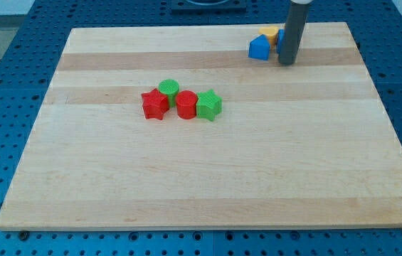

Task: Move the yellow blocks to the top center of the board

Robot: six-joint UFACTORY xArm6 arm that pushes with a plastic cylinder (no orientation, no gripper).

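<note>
Rod at the blocks near the board's top right.

My tip (287,62) is a bare rod that grips nothing; it rests on the board (208,178) just at three o'clock of the blue block (259,48). The yellow block (269,34) sits at about eleven o'clock of the tip, partly hidden behind the blue one. Standing on their right probably suits a leftward push toward top center. The red star (154,104), green cylinder (168,88), red cylinder (186,104) and green star (209,105) cluster well apart, mid-board.

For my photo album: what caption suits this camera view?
My tip beside a blue block and a yellow block.
</note>
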